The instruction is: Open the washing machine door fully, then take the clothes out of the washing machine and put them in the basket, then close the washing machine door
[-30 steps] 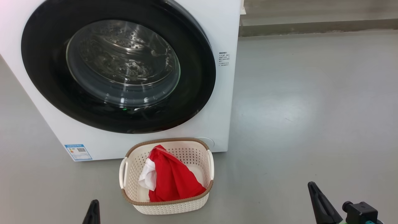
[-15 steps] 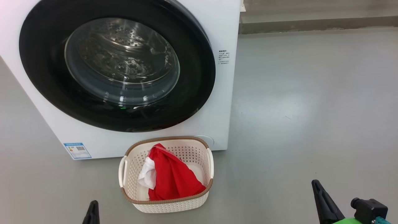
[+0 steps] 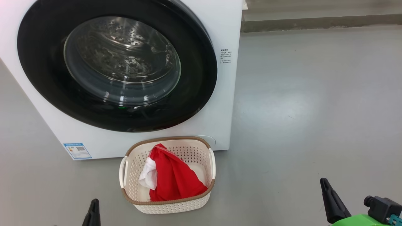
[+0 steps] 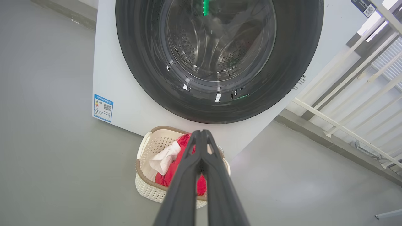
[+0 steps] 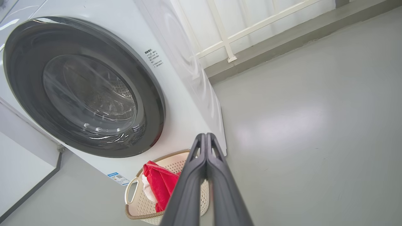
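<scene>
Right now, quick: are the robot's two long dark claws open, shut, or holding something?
Left gripper, two long dark fingers: shut, holding nothing.
Right gripper, two long dark fingers: shut, holding nothing.

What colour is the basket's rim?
Brown, woven-look, on the cream perforated basket; the head view shows it best.

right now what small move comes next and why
Probably just back away and stop: the door looks shut against the washer, the clothes lie in the basket, and the left gripper and right gripper are shut, empty and apart from both.
</scene>
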`<state>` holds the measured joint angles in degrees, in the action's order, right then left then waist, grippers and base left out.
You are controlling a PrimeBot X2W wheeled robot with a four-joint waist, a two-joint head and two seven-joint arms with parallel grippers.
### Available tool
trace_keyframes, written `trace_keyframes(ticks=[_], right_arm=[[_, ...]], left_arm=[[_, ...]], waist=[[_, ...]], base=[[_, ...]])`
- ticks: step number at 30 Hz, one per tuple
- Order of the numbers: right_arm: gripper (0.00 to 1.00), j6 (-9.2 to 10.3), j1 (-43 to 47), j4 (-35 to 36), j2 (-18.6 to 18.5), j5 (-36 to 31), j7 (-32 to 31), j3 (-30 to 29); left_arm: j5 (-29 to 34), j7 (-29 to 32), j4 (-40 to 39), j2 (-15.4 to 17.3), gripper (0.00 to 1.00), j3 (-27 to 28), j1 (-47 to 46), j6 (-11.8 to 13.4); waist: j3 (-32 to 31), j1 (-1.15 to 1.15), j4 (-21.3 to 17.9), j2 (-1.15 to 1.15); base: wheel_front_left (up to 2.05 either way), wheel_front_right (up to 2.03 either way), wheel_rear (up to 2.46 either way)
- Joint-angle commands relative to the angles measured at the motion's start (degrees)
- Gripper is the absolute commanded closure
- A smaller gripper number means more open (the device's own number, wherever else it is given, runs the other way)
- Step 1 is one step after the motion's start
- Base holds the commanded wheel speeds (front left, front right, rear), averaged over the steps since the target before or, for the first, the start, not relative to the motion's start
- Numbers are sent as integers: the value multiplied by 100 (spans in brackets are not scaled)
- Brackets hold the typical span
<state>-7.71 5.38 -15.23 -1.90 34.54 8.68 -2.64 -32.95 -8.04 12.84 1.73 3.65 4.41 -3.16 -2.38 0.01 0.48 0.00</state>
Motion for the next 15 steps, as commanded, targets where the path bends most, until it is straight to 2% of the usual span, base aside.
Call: trace_keyframes(ticks=[1, 15], right_arm=[[100, 7, -321, 136, -70, 177, -28, 13], [100, 9, -456, 134, -76, 1083, -268, -50]], left_arm=[[-155, 35, -119, 61, 100, 87, -232, -54], [-1088, 265, -80, 70, 100, 120, -366, -115]], waist=[[3, -1, -1, 0], [44, -1, -8, 0]], base=[[0, 0, 0], [0, 0, 0]])
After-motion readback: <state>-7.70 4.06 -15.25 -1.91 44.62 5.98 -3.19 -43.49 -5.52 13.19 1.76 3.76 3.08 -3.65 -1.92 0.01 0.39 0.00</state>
